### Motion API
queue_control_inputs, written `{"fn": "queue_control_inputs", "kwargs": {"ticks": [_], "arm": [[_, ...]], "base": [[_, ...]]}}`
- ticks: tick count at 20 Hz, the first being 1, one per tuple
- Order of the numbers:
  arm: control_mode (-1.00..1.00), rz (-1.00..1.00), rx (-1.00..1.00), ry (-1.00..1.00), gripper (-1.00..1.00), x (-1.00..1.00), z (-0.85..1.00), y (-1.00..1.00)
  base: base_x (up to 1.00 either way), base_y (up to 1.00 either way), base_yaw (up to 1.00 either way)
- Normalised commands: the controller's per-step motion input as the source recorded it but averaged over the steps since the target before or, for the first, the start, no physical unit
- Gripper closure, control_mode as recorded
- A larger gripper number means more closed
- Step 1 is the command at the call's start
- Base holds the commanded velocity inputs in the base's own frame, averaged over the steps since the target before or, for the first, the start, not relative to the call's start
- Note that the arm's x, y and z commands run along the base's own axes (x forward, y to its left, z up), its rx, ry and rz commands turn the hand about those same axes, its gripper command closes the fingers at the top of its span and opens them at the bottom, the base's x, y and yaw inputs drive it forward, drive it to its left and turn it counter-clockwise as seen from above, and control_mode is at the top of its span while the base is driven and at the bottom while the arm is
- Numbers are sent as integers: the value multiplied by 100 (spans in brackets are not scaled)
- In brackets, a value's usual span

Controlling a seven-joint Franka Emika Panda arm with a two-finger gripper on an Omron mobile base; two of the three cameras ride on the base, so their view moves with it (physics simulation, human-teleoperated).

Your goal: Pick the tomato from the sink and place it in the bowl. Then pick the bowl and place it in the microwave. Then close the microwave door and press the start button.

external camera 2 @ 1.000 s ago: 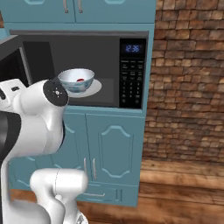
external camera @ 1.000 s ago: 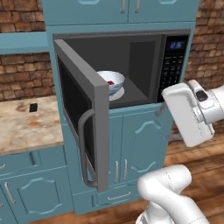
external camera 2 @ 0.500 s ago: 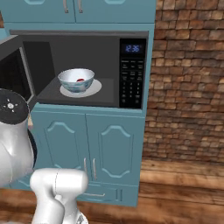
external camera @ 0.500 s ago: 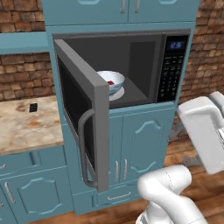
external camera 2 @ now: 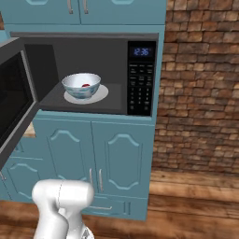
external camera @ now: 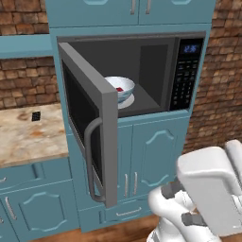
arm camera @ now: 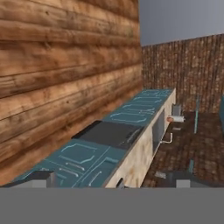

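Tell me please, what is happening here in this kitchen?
A white robot arm is working at a built-in microwave. The bowl already sits inside on the white turntable plate, with the red tomato in it. The microwave door stands wide open, so closing it and pressing start on the control panel remain. The arm holds nothing.

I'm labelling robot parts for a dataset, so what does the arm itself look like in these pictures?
The arm is glossy white, built of rounded, bulbous shells plus one flatter blocky segment with rounded corners. Small dark grey fittings sit at its joints. A rounded white link rises low in the right base view. No cables or markings are visible.
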Motion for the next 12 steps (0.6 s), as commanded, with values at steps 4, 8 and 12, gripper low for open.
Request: {"fn": "queue_control_inputs", "kwargs": {"ticks": [4,8,12], "arm": [[-100,-44,-13,0,-100,66,-6,100],[-100,-51,-11,0,-100,99,-10,93],[-100,-51,-10,0,-100,100,-24,86]], "base": [[0,0,0],[0,0,0],[0,0,0]]}}
